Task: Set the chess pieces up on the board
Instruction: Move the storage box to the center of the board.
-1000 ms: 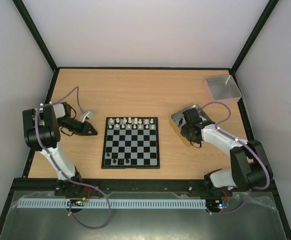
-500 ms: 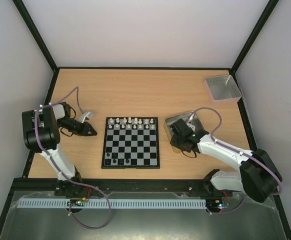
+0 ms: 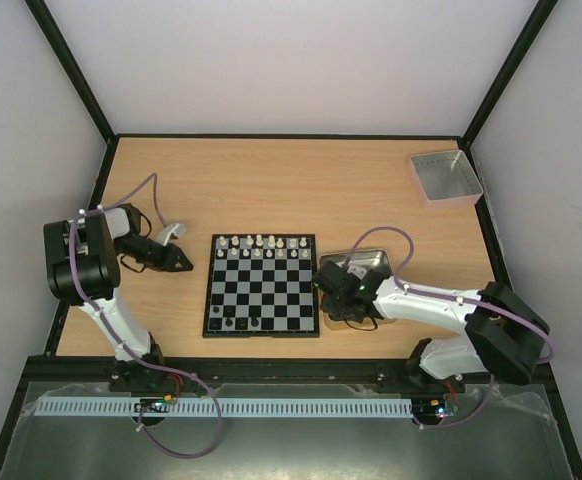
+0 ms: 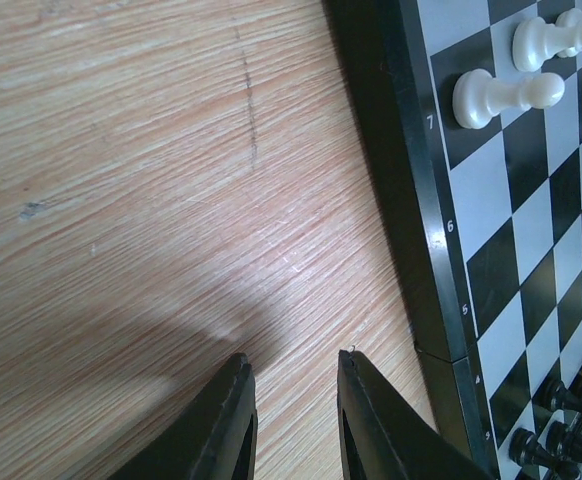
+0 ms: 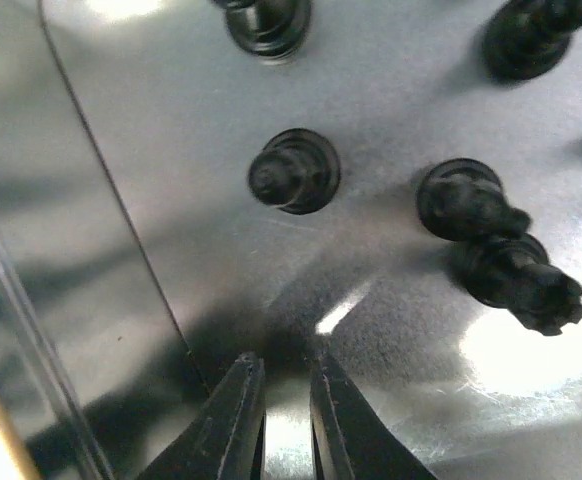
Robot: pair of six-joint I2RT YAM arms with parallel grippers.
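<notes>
The board [image 3: 262,285] lies mid-table, with white chess pieces [image 3: 261,242] along its far rows and a few black ones [image 3: 233,322] at its near left. My left gripper [image 3: 183,262] is open and empty, low over bare wood just left of the board's black border [image 4: 411,200]; its jaws [image 4: 293,362] have nothing between them. A white pawn [image 4: 501,95] stands upright on the board. My right gripper [image 3: 336,292] reaches down inside the metal tin [image 3: 371,258]. Its jaws [image 5: 284,362] stand a narrow gap apart, empty, tips near the tin floor [image 5: 171,150]. Loose black pieces [image 5: 293,172] [image 5: 466,200] [image 5: 519,280] lie just ahead.
A grey square tray [image 3: 445,177] sits at the far right corner of the table. The tin lies close to the board's right edge. Black frame posts and white walls bound the table.
My right arm has swung left and nearer, to the board's right edge, and the tin appears shifted that way with it. The left arm has not moved.
</notes>
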